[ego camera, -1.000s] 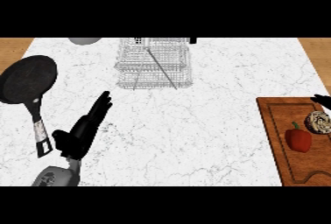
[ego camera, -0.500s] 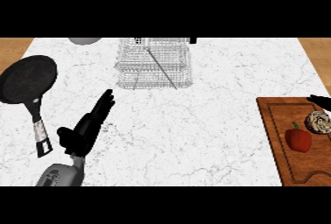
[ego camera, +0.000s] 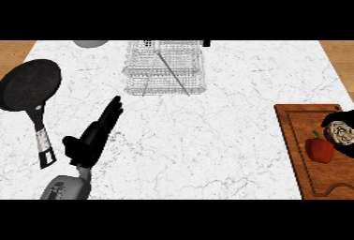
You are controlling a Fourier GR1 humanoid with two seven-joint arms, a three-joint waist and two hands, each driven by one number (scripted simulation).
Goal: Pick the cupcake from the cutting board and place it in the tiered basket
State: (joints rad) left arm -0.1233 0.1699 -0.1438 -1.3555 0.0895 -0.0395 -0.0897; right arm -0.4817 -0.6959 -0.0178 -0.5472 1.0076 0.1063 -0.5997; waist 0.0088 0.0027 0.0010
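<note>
One thing has moved since the earlier frames: the left arm lies where it lay, but the dark shapes by the cupcake have clearly shifted.

The counter [ego camera: 207, 140] fills the view. At its far edge, about the middle, stands the wire basket [ego camera: 138, 79], well apart from the board [ego camera: 294, 154] at the right edge. A pan [ego camera: 29, 85] lies far left, handle toward the robot. The left hand [ego camera: 90, 140] rests just right of that handle, released, fingers straight and pointing toward the basket, holding nothing.

On the board a pepper [ego camera: 319, 149] sits just beside the cupcake [ego camera: 339, 132], on its left; whether they touch I cannot tell. The cupcake is on the board's right side, at the view's edge. Parts of the right hand [ego camera: 344, 114] show above and below it, the rest cut off, so I cannot tell whether it grasps the cupcake or only brackets it.

The grasp looks like the step in hand, with the carry still to come. Risks from here: closing round the cupcake could knock the pepper, which is so close, or crush the soft top; a poor hold, unseen at the edge, could let it tip on the long way to the basket, or snag on the wires at the rim.
</note>
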